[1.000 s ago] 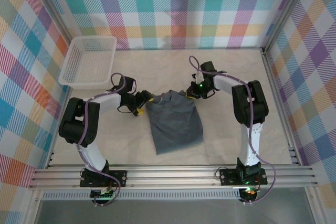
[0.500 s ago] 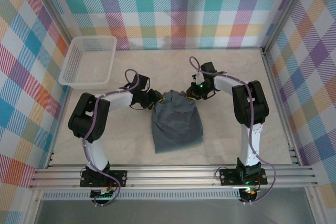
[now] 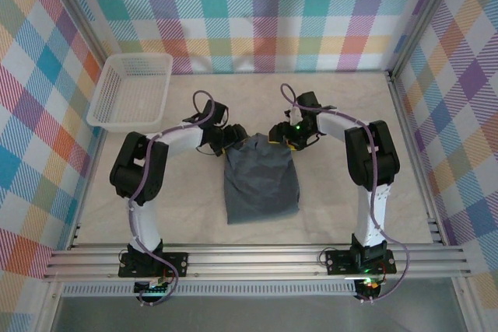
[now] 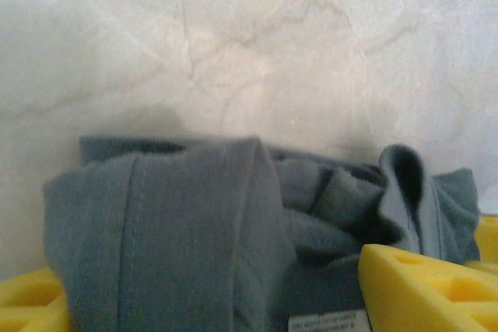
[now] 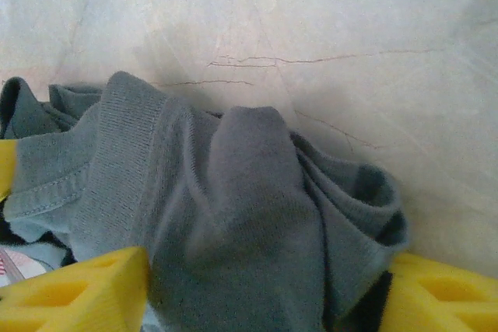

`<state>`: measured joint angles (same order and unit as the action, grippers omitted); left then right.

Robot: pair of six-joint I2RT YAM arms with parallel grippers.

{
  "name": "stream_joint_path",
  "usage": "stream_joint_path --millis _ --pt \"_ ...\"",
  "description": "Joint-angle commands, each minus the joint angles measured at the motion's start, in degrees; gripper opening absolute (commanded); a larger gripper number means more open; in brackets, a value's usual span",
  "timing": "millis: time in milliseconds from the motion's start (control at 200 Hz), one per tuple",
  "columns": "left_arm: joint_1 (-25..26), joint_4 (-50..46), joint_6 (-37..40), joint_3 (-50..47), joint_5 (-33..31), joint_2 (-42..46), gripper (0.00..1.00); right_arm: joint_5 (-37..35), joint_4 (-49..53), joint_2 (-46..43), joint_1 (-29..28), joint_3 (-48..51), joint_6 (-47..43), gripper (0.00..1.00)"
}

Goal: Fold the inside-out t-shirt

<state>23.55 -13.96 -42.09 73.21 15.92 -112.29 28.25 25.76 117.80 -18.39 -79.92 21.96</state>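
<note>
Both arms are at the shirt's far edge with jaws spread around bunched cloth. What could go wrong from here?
1. The t-shirt is heaped in thick wrinkles between both pairs of jaws; closing may catch several layers and drag the whole bundle.
2. Both pairs sit at the corners of the far edge; the long near part could trail unevenly and leave a crooked fold.

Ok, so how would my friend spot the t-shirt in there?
Start at the pale table inside the colourful checked walls. Near its middle lies the t-shirt, a soft folded bundle. It is dark grey cloth, unlike the white lattice basket at the table's far left corner.
</note>
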Motion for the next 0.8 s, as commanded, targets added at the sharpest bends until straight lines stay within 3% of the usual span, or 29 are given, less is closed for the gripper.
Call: stream_joint_path --millis 0,140,350,410,675,795 --pt "0.42 -1.46 1.24 3.45 -0.68 -2.95 0.7 2.54 -0.55 1.39 -0.26 0.44 0.38 0.56" --pt "0.53 -0.65 -0.74 4.66 2.52 -5.87 0.39 3.48 -1.17 2.22 -0.35 -0.23 1.47 0.31" --pt "0.06 -1.13 -0.83 5.49 3.48 -5.39 0.0 3.98 0.38 0.32 -0.33 -1.34 0.98 0.07" --pt "-0.92 -1.48 -1.02 6.86 5.34 -3.9 0.0 4.24 0.66 -1.53 -0.33 -1.95 1.16 0.0" --pt "-4.32 -9.4 4.3 21.65 8.49 13.04 0.0 3.75 6.99 -14.87 -0.33 -18.26 -0.85 0.0" --pt "-3.44 -8.37 6.53 17.57 6.93 22.35 0.0 1.38 1.49 -22.54 -0.36 -16.98 -1.3 0.0"
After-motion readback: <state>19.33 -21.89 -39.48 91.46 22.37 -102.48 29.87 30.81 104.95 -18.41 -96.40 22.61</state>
